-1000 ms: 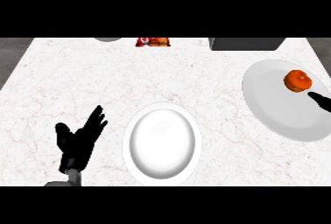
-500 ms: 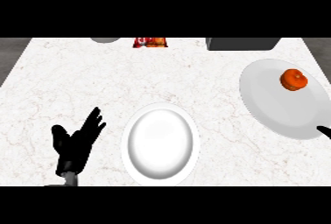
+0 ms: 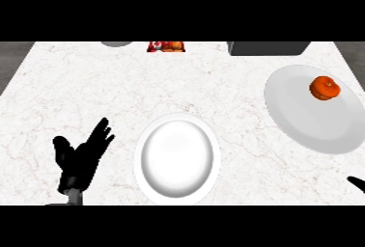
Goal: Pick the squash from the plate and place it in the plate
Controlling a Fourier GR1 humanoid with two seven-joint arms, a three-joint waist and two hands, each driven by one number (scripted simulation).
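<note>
You are looking down on a pale marbled counter (image 3: 92,87) that fills nearly the whole view. On it, the largest thing is the grey plate (image 3: 306,120) at the right, which runs off the right edge; the squash (image 3: 325,88), small, orange and round, sits on the upper part of that plate, near its far rim. The next in size is the white plate (image 3: 176,157) in the lower middle, which carries nothing and stands well apart from the grey one. Your left robot hand (image 3: 80,157) shows at the lower left, just beside the white plate's left rim but not touching it; its fingers are straight and spread, pointing up and a little to the right, the thumb set off to the left, and it holds nothing. A short piece of grey forearm shows below it at the lower edge. Of your right robot hand (image 3: 356,182) you see only a dark tip at the right edge, below the grey plate and apart from the squash; you cannot tell whether its fingers are spread or curled. Along the far edge of the counter stand a dark box (image 3: 267,48) at the upper right, a red and orange packet (image 3: 166,46) near the middle and part of a grey round thing (image 3: 116,44) to its left, the box close behind the grey plate's far rim, the other two well away from both plates. Nothing lies on the counter between the two plates.
</note>
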